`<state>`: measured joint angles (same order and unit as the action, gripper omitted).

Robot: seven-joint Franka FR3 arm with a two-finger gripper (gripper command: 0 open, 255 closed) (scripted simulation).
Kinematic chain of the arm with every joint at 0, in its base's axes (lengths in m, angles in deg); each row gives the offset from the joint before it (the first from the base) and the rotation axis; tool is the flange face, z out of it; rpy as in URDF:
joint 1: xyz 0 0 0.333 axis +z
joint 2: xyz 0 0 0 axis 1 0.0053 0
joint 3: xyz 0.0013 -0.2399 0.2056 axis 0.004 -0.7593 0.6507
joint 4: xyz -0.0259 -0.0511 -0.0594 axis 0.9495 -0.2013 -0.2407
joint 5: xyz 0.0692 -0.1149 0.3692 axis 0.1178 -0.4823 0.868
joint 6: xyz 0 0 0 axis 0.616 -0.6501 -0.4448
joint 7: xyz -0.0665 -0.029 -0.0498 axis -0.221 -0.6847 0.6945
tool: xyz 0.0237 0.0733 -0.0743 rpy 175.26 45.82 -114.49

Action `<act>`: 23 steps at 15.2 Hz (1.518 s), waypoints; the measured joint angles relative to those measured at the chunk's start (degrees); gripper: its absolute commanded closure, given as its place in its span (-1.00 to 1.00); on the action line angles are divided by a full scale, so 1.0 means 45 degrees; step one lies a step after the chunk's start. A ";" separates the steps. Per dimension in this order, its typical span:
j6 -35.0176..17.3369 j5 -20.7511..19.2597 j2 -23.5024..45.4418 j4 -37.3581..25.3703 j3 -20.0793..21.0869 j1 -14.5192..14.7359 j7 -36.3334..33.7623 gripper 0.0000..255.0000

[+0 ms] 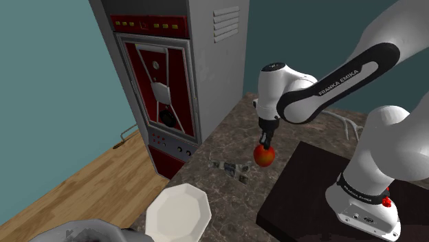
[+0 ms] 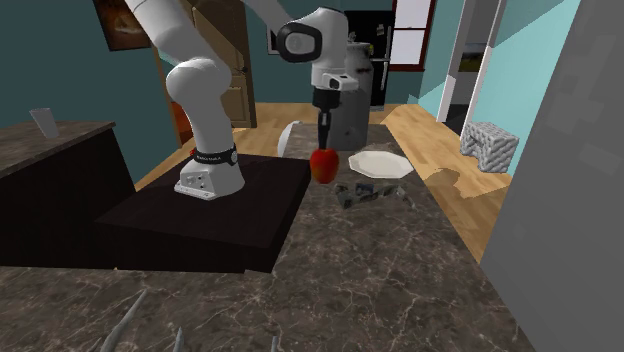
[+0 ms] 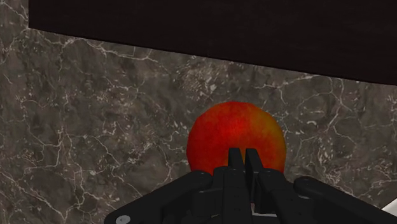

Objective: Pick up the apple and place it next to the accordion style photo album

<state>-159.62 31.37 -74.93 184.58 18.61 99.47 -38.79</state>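
Observation:
A red-orange apple (image 1: 264,157) hangs under my black gripper (image 1: 265,145), whose fingers are pinched nearly together on its top. In the wrist view the apple (image 3: 219,137) bulges out on both sides of the narrow fingertips, with my gripper (image 3: 242,156) shut on it over the marbled counter (image 3: 95,127). It appears slightly raised above the stone, beside the dark stand (image 1: 309,196). The accordion style photo album (image 1: 232,169) lies folded and grey-patterned on the counter, just to the shoulder view's left of the apple. In the second exterior view the album (image 2: 366,192) is right of the apple (image 2: 323,166) and gripper (image 2: 323,146).
A white many-sided plate (image 1: 177,212) sits on the counter beyond the album, also seen as the plate (image 2: 378,163). A tall grey and red cabinet (image 1: 161,82) stands at the counter's far end. The counter edge drops to a wooden floor (image 1: 75,185).

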 measured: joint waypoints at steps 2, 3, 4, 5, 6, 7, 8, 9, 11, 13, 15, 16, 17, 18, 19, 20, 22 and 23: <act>-0.0491 -0.0043 0.0376 0.0115 -0.0016 -0.0036 -0.0003 1.00; -0.0759 -0.0085 0.0571 0.0188 -0.0048 -0.0078 0.0026 1.00; -0.0982 -0.0080 0.0723 0.0258 -0.0016 -0.0059 -0.0028 1.00; -0.1229 -0.0094 0.0909 0.0320 -0.0006 -0.0063 -0.0053 1.00; -0.1475 -0.0100 0.1149 0.0326 0.0016 -0.0056 -0.0095 1.00; -0.1765 -0.0129 0.1378 0.0391 0.0015 -0.0075 -0.0108 1.00; -0.2033 -0.0146 0.1567 0.0470 0.0027 -0.0080 -0.0141 1.00; -0.2280 -0.0179 0.1804 0.0478 0.0016 -0.0108 -0.0140 1.00; -0.2803 -0.0222 0.2272 0.0535 0.0049 -0.0118 -0.0219 1.00; -0.3313 -0.0298 0.2792 0.0526 0.0047 -0.0167 -0.0254 1.00; -0.3827 -0.0379 0.3229 0.0603 0.0062 -0.0206 -0.0324 1.00; -0.4085 -0.0423 0.3482 0.0608 0.0076 -0.0222 -0.0372 1.00; -0.4370 -0.0468 0.3812 0.0568 0.0108 -0.0225 -0.0452 1.00; -0.4608 -0.0525 0.4017 0.0599 0.0103 -0.0255 -0.0476 1.00; -0.4746 -0.0566 0.4139 0.0613 0.0091 -0.0282 -0.0481 1.00; -0.4794 -0.0577 0.4184 0.0614 0.0091 -0.0287 -0.0489 1.00; -0.4843 -0.0587 0.4230 0.0613 0.0095 -0.0288 -0.0503 1.00; -0.4851 -0.0589 0.4236 0.0614 0.0095 -0.0289 -0.0504 1.00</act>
<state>-181.45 28.72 -55.86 187.34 19.04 98.17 -41.06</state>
